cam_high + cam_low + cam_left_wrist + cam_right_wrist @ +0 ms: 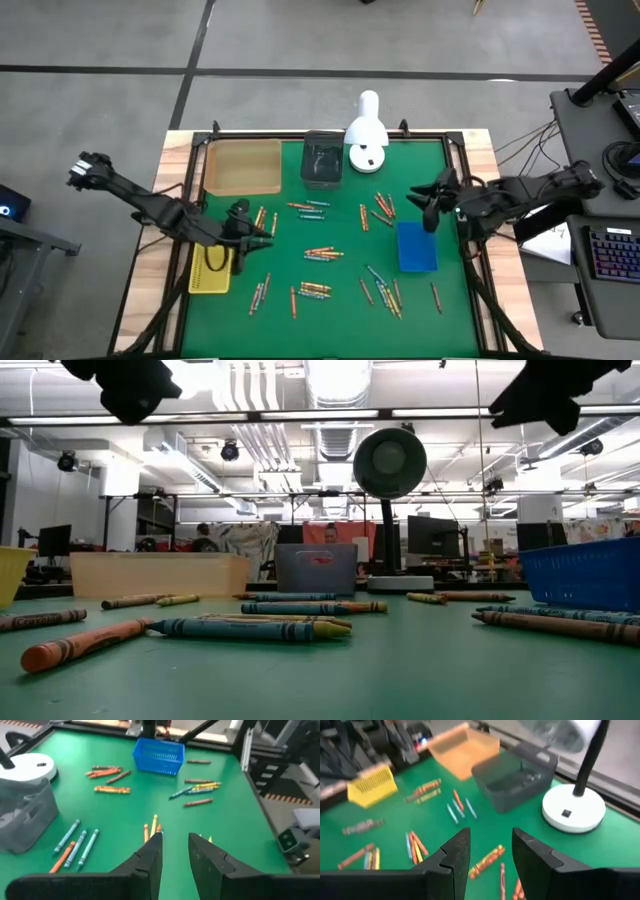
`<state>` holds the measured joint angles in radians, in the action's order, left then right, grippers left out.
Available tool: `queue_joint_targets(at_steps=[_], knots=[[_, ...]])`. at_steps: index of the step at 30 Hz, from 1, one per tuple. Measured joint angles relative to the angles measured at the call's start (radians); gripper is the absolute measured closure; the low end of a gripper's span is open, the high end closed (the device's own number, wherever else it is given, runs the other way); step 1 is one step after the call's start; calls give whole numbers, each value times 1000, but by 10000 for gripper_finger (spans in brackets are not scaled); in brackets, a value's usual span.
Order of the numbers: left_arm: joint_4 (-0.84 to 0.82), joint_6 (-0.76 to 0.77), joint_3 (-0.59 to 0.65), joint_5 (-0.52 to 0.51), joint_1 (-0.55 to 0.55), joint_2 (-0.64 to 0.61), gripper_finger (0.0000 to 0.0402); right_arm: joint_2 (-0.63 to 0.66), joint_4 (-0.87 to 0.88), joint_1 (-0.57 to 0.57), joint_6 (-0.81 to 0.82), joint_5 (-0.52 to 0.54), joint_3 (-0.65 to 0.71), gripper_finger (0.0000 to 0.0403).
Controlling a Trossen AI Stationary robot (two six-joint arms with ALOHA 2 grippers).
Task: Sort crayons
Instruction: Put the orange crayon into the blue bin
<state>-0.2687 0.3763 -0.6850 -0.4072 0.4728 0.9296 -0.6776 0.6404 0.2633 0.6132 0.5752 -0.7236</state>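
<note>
Many crayons lie flat and scattered on the green mat: a cluster at the middle, blue ones near the grey tray, orange ones at the right, and more near the front. My left gripper hovers above the mat's left part beside the yellow tray; it is open and empty, with crayons just past its fingertips in the left wrist view. My right gripper hovers above the mat's right part near the blue tray; it is open and empty, as the right wrist view shows.
A tan tray and a grey tray stand at the far edge, beside a white desk lamp. A black frame borders the mat. Open green mat lies between the crayon clusters.
</note>
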Motion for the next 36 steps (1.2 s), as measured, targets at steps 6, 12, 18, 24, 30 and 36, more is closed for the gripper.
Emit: queue_joint_targets(at_steps=[6, 12, 18, 24, 30, 36], knots=[[6, 24, -51, 5, 0, 130, 325, -65, -1, 0, -2, -18, 3, 271], [-12, 40, -156, 82, 0, 287, 325, -130, -25, 0, -2, -15, -3, 271], [-36, -38, -253, 102, -2, 417, 325, -204, -67, 0, 18, -24, -3, 271], [-17, -96, -275, 65, -4, 488, 325, -285, -207, 0, 24, -29, -9, 271], [13, -123, -269, 55, -5, 491, 325, -392, -431, 0, -108, -113, -39, 271], [25, -136, -243, 49, -5, 425, 325, -519, -457, 0, -189, -112, -127, 271]])
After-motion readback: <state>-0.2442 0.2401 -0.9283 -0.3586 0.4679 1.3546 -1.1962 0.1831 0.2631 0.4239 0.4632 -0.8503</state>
